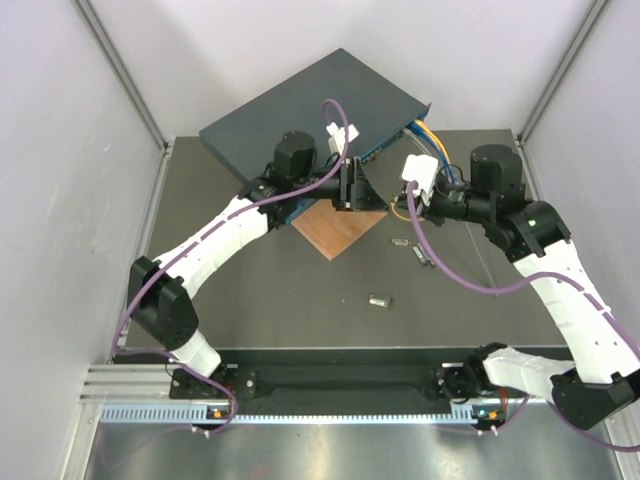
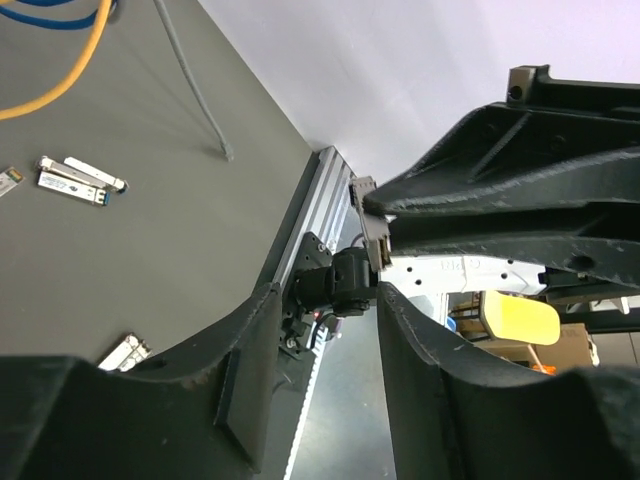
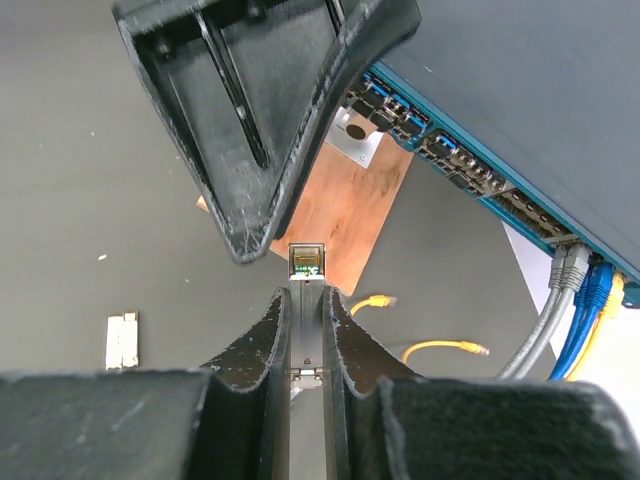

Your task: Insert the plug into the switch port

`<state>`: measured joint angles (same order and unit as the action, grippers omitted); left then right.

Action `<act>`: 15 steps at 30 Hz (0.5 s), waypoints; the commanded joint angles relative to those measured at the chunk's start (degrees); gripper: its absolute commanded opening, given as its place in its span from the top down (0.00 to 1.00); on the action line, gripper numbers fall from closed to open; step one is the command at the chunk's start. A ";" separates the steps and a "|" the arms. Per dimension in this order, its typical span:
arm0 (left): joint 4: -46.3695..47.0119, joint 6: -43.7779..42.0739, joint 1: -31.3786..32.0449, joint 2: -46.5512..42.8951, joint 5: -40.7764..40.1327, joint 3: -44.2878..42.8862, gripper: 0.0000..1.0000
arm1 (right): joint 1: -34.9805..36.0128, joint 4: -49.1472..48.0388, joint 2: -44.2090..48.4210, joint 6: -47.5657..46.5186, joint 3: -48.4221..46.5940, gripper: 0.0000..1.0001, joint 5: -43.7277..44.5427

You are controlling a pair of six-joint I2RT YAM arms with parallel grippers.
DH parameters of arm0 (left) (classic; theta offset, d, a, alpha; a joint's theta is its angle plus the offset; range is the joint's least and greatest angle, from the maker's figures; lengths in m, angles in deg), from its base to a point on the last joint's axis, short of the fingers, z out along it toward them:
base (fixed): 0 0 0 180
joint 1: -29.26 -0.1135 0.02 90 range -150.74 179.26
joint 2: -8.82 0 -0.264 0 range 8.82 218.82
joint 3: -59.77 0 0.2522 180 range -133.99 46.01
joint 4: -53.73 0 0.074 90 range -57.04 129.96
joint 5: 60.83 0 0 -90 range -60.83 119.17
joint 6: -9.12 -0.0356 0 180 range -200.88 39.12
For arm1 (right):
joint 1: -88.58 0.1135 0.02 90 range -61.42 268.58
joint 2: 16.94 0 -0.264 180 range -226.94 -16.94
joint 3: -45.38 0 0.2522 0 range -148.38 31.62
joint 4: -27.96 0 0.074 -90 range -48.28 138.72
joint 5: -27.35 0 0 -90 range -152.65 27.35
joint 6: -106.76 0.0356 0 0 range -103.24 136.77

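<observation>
The switch [image 1: 300, 105] lies at the far middle of the dark worktop [image 1: 300, 310], with grey, blue and yellow cables [image 3: 588, 305] plugged into its right-end sockets. The right fingers [image 3: 268, 345] clamp the plug [image 3: 306, 262] near the switch's teal front, not touching it. The left fingers [image 2: 250, 380] gape empty. Pale walls [image 1: 60, 150] enclose the sides.
</observation>
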<state>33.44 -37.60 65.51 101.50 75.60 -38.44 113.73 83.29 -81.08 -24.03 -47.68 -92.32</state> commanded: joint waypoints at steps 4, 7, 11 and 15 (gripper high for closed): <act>3.53 2.24 0.84 0.66 0.32 -2.57 0.55 | 1.57 -0.26 -0.02 -0.34 -3.22 1.00 -1.35; 5.90 3.55 0.84 0.66 1.55 -2.13 0.56 | 2.19 0.01 -0.11 -1.30 -2.78 1.00 -0.92; 9.94 5.93 0.84 0.30 3.83 -0.73 0.56 | 2.36 -0.25 0.07 -1.92 -1.64 1.00 -0.22; 12.94 7.25 0.84 -0.05 4.81 0.33 0.57 | 2.36 -0.25 0.50 -2.97 -0.15 1.00 1.10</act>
<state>39.58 -32.26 66.19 102.38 78.38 -38.61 115.30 83.42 -81.21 -25.71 -48.23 -91.71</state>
